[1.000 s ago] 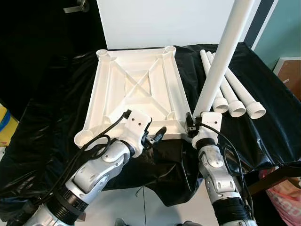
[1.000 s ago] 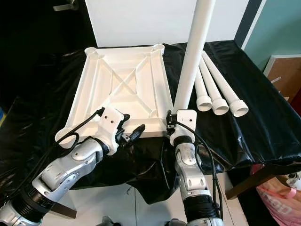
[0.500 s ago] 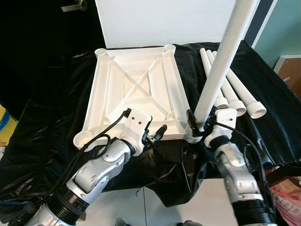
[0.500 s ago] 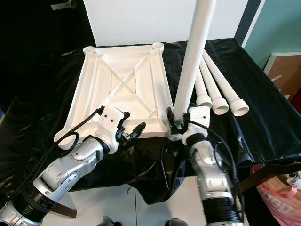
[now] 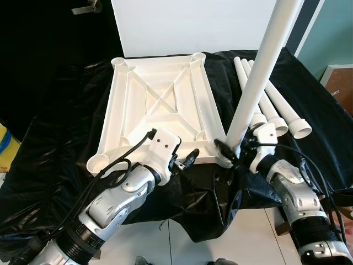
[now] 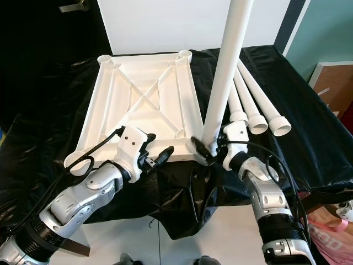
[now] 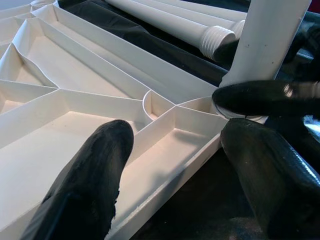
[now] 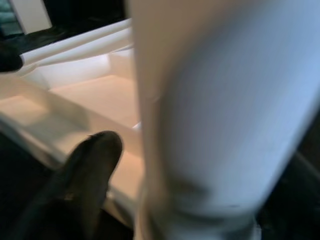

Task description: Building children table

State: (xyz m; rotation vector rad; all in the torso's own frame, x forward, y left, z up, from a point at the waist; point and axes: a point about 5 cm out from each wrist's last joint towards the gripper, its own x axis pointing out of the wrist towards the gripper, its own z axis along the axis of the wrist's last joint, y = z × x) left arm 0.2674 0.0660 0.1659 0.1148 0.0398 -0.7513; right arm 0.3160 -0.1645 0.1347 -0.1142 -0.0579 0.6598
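Right claw [image 5: 230,151] grips upright leg [image 5: 255,83] — its top cut off.

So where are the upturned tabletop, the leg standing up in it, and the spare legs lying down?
upturned tabletop [image 5: 160,99]: left eye view, on its crossed ribs.
standing leg [image 5: 256,77]: left eye view, mid shaft.
spare legs [image 6: 258,122]: right eye view, middle leg's threaded end.

My white tabletop [image 5: 160,107] lies upside down on black cloth; one white leg [image 5: 259,72] stands tilted in its near right corner socket, three spare legs [image 5: 276,110] alongside.
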